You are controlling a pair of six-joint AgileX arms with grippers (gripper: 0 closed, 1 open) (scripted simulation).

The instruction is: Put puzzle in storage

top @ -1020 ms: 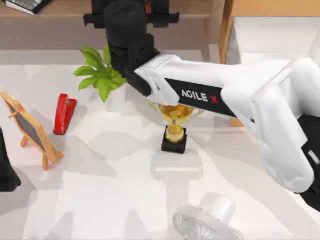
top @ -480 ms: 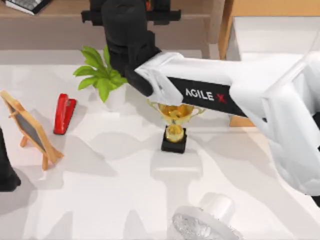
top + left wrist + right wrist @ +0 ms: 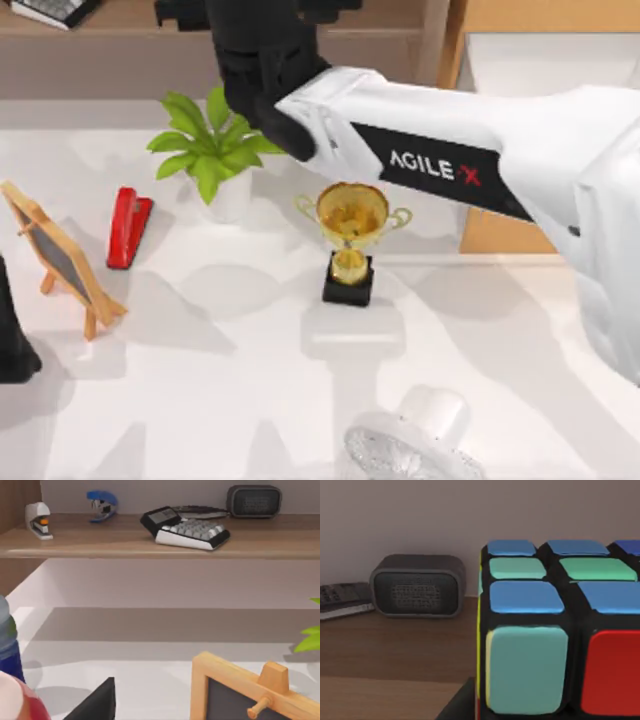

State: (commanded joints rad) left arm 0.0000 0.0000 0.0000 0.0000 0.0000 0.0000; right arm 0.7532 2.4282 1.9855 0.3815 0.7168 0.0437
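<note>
The puzzle (image 3: 555,630), a black-framed cube with blue, green and red stickers, sits very close in the right wrist view, over the wooden shelf (image 3: 395,650). My right gripper (image 3: 258,10) is at the far edge of the top view above that shelf, shut on the puzzle; one dark finger (image 3: 460,705) shows beside the cube. The storage (image 3: 455,60), a light-wood box with a white interior, stands at the far right, under my right arm's white forearm. My left arm (image 3: 12,345) is parked at the table's left edge.
A gold trophy cup (image 3: 351,215) stands mid-table, with a potted plant (image 3: 212,150), a red stapler (image 3: 128,227) and a small chalkboard easel (image 3: 58,258) to its left. A white fan (image 3: 410,445) lies at the front. The shelf holds a dark speaker (image 3: 417,586) and a calculator (image 3: 185,527).
My right arm has swung toward the back of the table, its forearm uncovering the trophy cup. The gripper has shifted to the picture's far edge. The left arm has not moved.
</note>
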